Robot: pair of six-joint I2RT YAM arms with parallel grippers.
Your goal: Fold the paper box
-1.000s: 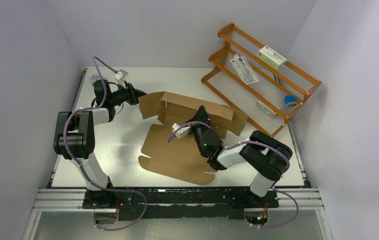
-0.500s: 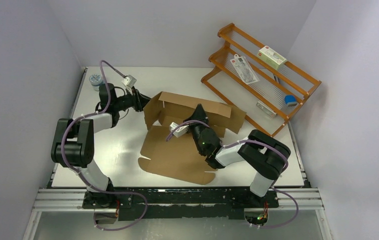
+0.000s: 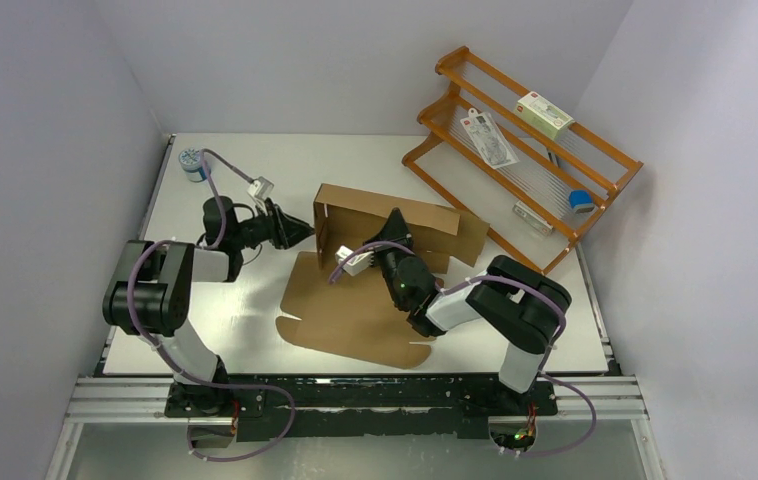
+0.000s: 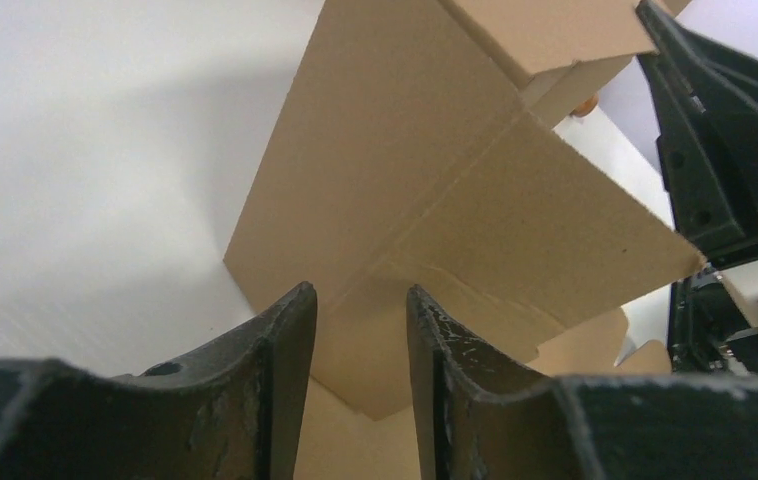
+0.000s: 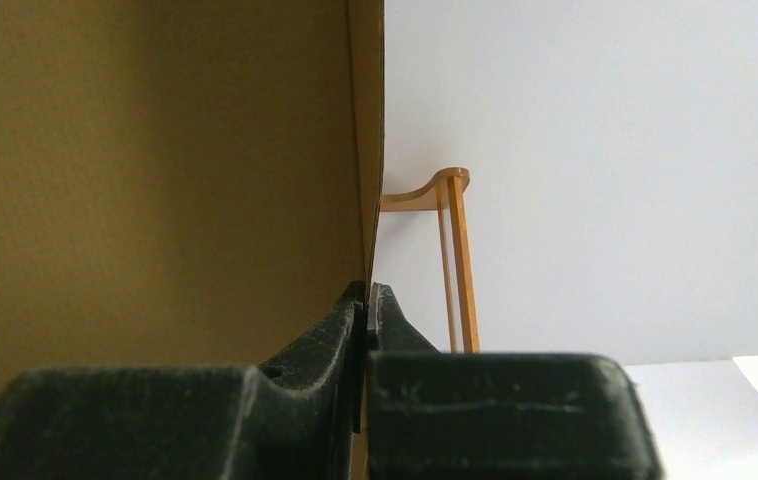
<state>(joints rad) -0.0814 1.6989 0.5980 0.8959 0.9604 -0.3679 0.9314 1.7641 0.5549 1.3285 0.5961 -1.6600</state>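
At the far left corner of the white table (image 3: 235, 310), a small round jar (image 3: 192, 161) stood well apart from what you were working on. Your left claw (image 3: 302, 229) lay low over the table, pointing right, its tip just beside the upright left wall of the paper box (image 3: 355, 300); I could not tell whether it touched the cardboard. Its fingers (image 4: 280, 340) were spread with a clear gap. In the left wrist view nothing sat between them, and the brown wall and a folded flap rose just beyond the tips. The box lay at the middle of the table, half formed. A broad flat panel with notched tabs spread toward you on the near side, the left and far walls stood up around the shallow base, and a loose flap lay out to the right. Your right claw (image 3: 396, 222) reached in from the near right, over the flat panel and into the base. Its jaws were pressed together on a thin upright edge of the cardboard. In the right wrist view that edge ran straight down into the tips, with the panel filling the left of the view. Just beside the loose flap, the wooden rack (image 3: 595, 140) stood at the table's far right corner, with a white carton (image 3: 544, 115) on its top shelf.
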